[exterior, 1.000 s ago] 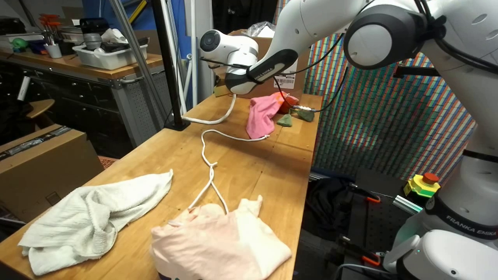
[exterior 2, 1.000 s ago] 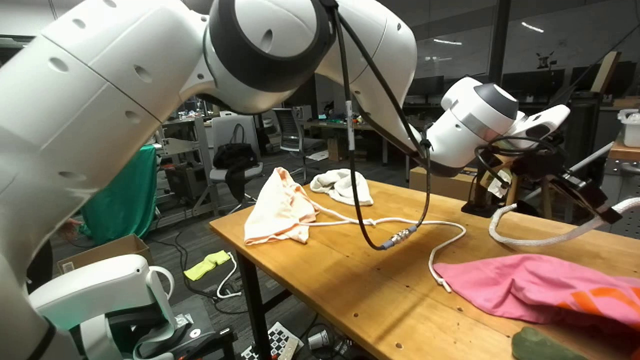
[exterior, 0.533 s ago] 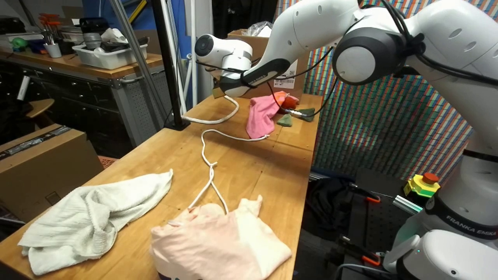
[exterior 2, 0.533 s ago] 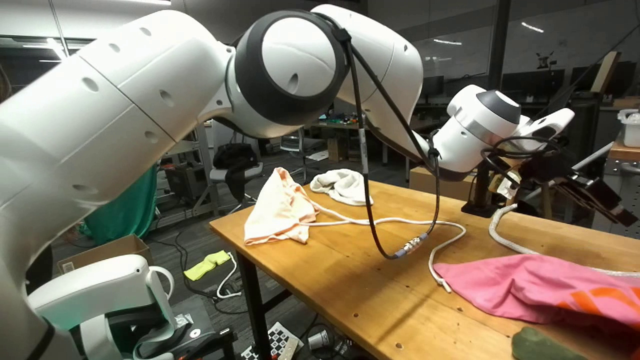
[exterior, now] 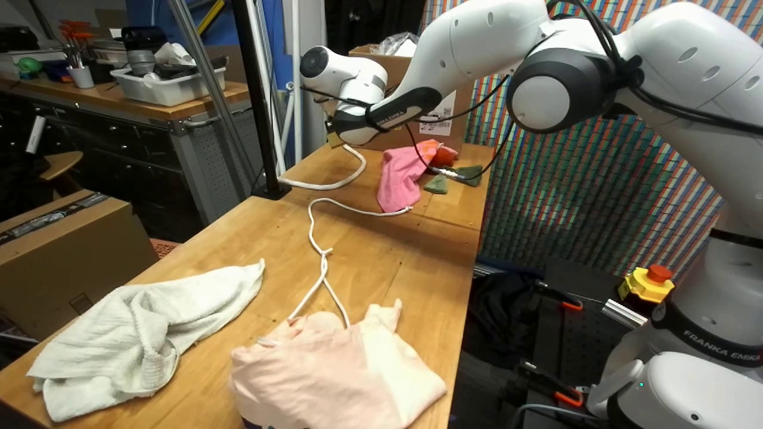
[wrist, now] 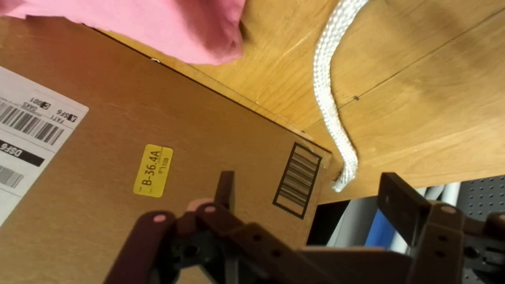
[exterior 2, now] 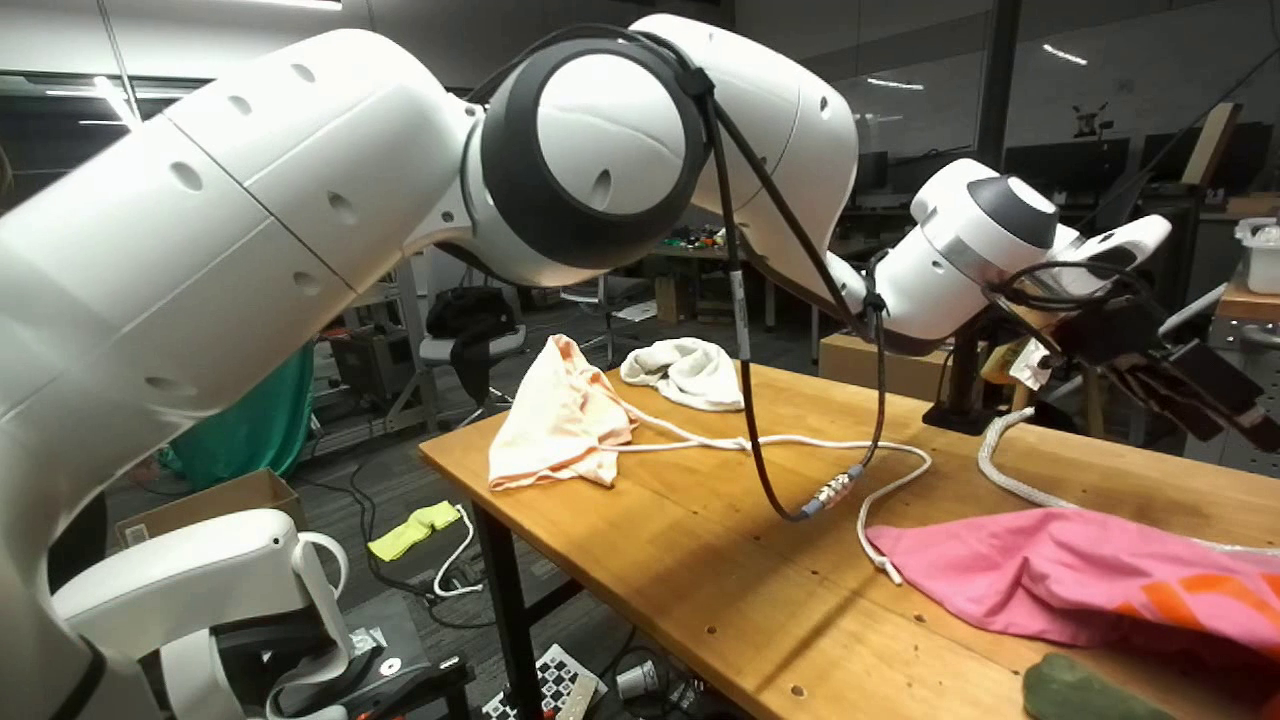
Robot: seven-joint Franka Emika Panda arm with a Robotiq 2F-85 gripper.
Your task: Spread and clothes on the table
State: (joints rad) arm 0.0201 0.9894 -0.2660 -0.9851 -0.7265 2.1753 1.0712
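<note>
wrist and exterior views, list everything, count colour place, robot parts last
table: 1, light brown, all views
mint-white garment: 1, mint, on table
peach-pink garment: 1, peach, on table
bright pink garment: 1, pink, on table
thin cord: likely 1, white, on table
thick rope: 1, white, on table
green pieces: 2 seen, green, on table
cardboard boxes: at least 3, brown, one on table
post: 1, black, table edge
workbench: 1, grey, beyond table
bin: 1, white, on workbench
emergency stop: 1, red-yellow, off table
cloth: 1, yellow-green, floor
clutter: uncounted, mixed, background
robot arm: 1, white, over table
gripper: 1, dark, arm's end, open, empty
</note>
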